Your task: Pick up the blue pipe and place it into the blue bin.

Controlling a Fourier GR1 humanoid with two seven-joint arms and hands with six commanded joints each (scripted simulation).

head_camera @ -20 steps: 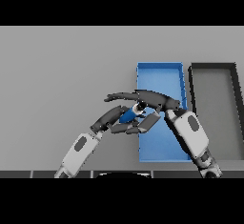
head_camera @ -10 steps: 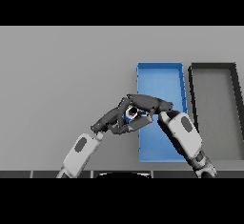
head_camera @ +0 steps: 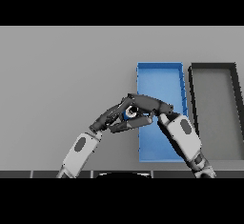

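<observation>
The blue pipe (head_camera: 127,115) shows only as a small blue piece with a pale end, just left of the blue bin's (head_camera: 159,77) left wall. Both hands meet around it. My left hand (head_camera: 108,119) reaches in from the lower left, its fingers curled against the pipe's left side. My right hand (head_camera: 151,105) comes from the lower right across the bin, fingers bent over the top of the pipe and thumb under it. Most of the pipe is hidden by the fingers. I cannot tell whether it is touching the table.
A dark grey bin (head_camera: 214,108) stands right beside the blue bin, on its right. The grey table (head_camera: 62,70) stretches out to the left and to the far side. My right forearm (head_camera: 183,137) lies over the near part of the blue bin.
The right hand's fingers, spread wide a second ago, have come down and shut over the pipe. The left hand has stayed on it, and the pipe is still in about the same place.
</observation>
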